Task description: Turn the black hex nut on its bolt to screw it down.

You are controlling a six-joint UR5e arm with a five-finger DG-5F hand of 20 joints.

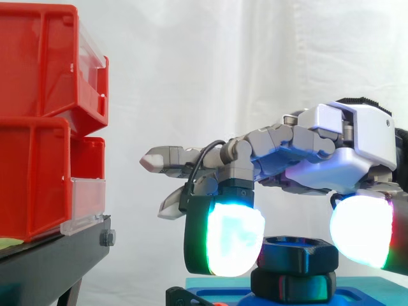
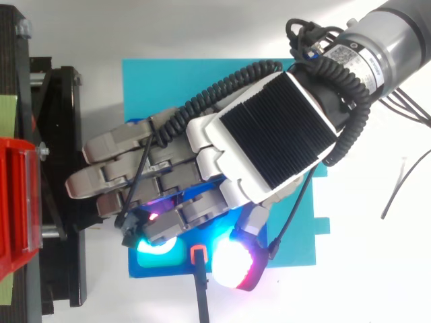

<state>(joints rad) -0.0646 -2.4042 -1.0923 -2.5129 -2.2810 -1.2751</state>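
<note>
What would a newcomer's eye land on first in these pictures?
Low in the side view, the glowing fingertips of the hand appear to pinch the black hex nut between them. Stacked red bins stand at the left edge. From above, the hand reaches over a cyan mat.

I see the side view brightly and evenly lit, the white curtain (image 1: pixel 210 64) nearly washed out with only faint fold shadows. The robot hand (image 1: pixel 344 143) has glowing fingertips (image 1: pixel 233 239) that flare white at their centres, cyan and green at the rims, and throw coloured glints onto the black hex nut (image 1: pixel 296 253). From above, a soft grey shadow lies on the counter (image 2: pixel 377 269) beside the teal mat (image 2: pixel 155 87).
</note>
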